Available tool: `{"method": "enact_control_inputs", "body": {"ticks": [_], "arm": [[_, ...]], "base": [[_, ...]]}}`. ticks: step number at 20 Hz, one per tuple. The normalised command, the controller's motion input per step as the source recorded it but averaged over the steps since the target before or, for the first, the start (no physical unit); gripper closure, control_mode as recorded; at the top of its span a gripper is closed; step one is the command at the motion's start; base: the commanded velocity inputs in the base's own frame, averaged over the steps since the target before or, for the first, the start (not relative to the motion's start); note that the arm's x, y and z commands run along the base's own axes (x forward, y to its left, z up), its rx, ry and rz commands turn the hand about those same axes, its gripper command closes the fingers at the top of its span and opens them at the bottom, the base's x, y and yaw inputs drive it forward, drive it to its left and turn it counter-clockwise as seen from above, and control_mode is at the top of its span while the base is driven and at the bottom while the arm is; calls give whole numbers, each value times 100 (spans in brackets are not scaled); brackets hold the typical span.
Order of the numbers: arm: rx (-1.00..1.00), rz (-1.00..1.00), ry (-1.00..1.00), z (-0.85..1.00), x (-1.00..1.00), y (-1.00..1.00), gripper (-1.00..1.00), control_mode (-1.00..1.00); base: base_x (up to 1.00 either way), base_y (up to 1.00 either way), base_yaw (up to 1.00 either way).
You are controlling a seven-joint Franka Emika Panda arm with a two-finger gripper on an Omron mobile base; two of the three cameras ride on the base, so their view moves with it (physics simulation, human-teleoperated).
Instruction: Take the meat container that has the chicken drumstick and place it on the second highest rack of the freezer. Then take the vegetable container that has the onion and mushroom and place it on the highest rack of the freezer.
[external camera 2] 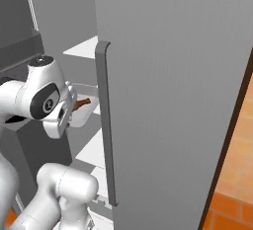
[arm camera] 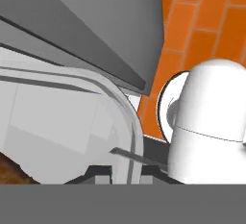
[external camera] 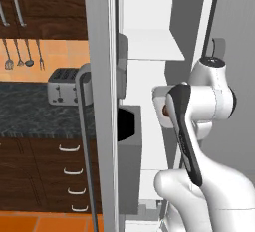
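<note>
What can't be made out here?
- Gripper: bottom edge of hand view cuts its fingertips; arm hides it in left base view.
- Chicken drumstick: partly behind the wrist, right base view.
- Container: which freezer shelf it sits over, unclear.

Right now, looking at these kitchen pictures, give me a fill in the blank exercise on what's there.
1. The gripper is shut on the rim of the clear plastic meat container that holds a reddish-brown chicken ____.
2. The tall grey freezer has its door ____.
3. On the dark stone counter stands a silver ____.
4. The kitchen floor has ____ tiles.

Missing words: drumstick; open; toaster; orange
</note>
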Motion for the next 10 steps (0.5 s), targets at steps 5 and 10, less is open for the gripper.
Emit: {"method": "enact_control_inputs", "body": {"ticks": [5, 10], "arm": [[0, -1, -3, -40, 39, -6, 100, -100], [0, 0, -5, -18, 41, -7, 100, -100]], "base": [[0, 0, 0], [0, 0, 0]]}}
